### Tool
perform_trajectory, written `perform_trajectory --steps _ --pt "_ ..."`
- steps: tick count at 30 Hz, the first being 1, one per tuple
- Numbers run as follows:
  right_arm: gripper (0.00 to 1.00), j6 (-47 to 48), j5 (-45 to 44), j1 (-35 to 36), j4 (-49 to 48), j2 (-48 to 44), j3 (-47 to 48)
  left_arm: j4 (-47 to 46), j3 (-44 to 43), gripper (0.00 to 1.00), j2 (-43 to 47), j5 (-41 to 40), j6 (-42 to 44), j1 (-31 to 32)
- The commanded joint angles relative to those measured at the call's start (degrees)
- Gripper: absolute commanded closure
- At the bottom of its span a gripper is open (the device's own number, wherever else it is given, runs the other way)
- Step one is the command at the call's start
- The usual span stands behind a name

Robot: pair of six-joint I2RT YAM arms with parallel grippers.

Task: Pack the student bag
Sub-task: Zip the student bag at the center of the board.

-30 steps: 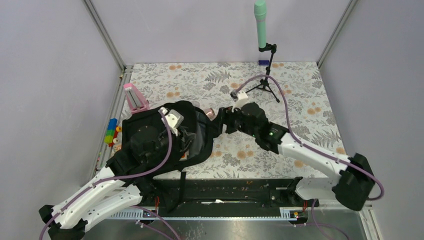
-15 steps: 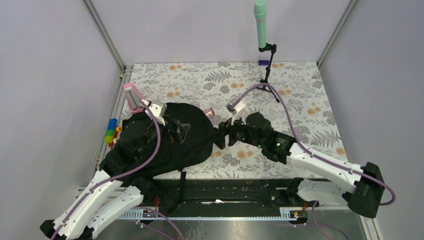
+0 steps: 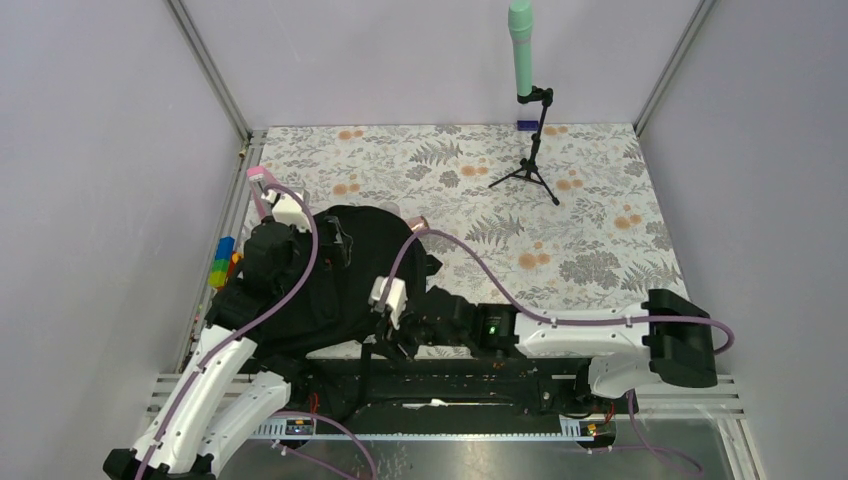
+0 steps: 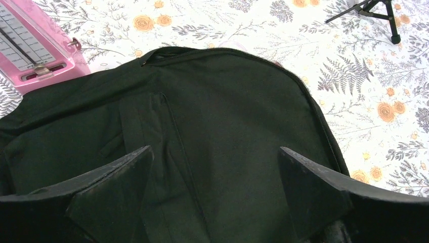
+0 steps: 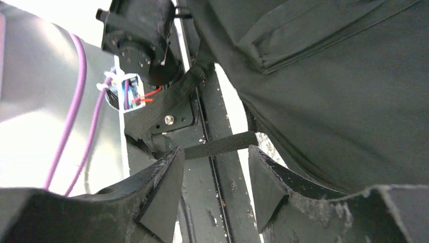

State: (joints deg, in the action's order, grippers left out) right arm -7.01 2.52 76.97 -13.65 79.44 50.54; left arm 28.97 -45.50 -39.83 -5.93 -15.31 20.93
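Left wrist: left claw (image 4: 215,157) spread wide, grasping nothing, over the student bag (image 4: 227,116). The zipped rim curves ahead, and a pink metronome (image 4: 30,50) sits just beside the bag's far-left corner.

Right wrist: right claw (image 5: 215,152) partly spread, clenched on nothing. A strap (image 5: 222,145) crosses just past its tips. Bag body lies up and right; black rail (image 5: 227,202) beneath.

Top: bag lies on the left half of the worktop (image 3: 600,200) at the near edge, long axis roughly left to right. Left claw is at its far-left end, right claw at its near rim. Open room right and far; wall and metronome crowd the left
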Motion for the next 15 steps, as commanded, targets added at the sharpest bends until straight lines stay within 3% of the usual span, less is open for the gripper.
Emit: perform_trajectory --steps 1,15 --pt "0.44 9.0 -4.3 2.7 -9.3 3.2 -1.9 -0.7 -1.1 0.01 1.6 -2.8 -0.9 -0.4" --pt "0.47 12.5 -10.6 3.3 -18.1 11.7 -3.1 -0.6 -1.0 0.01 1.6 -1.6 -0.9 -0.4"
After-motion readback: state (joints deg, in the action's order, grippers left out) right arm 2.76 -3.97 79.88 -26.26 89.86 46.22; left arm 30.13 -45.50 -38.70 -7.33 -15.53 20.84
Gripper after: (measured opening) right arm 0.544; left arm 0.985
